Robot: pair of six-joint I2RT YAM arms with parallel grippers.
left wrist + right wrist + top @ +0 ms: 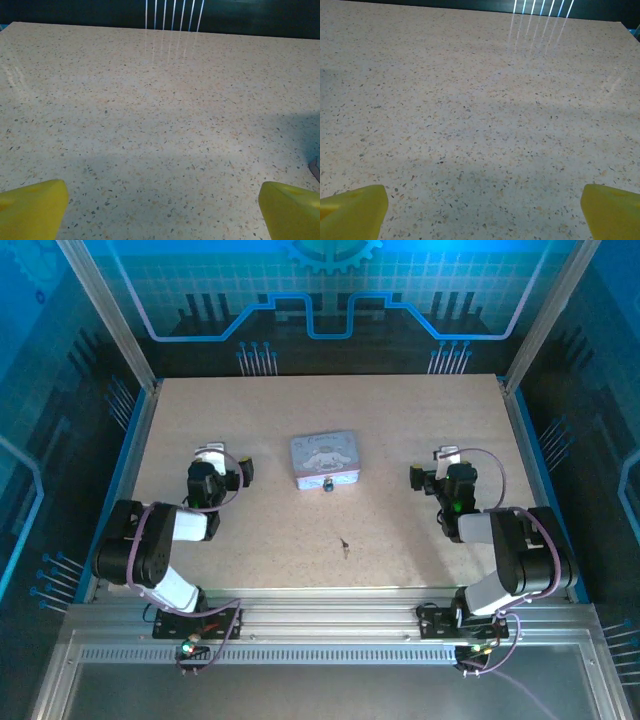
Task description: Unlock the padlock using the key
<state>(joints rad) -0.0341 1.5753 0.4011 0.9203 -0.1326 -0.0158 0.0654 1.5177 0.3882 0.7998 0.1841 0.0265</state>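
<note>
Key lying loose, both grippers gaping
The key (344,545) lies on the table (200,410) toward its near edge, about midway across, long axis roughly near-to-far; which end leads is too small to tell. The padlock (327,484) sits against the tin (323,453) at its near edge. The left gripper (162,192) and right gripper (484,195) have their fingers wide apart and hold nothing.

Seen from above, the padlock (327,484) against the tin (324,460) at mid-frame is too small to show its shackle or keyhole. The key (345,545) below it is a dark speck of unreadable shape. The left gripper (162,212) and the right gripper (482,212) have yellow fingertips (32,207) cropped at the lower corners. A grey sliver (315,170) at the right edge is cut off.
</note>
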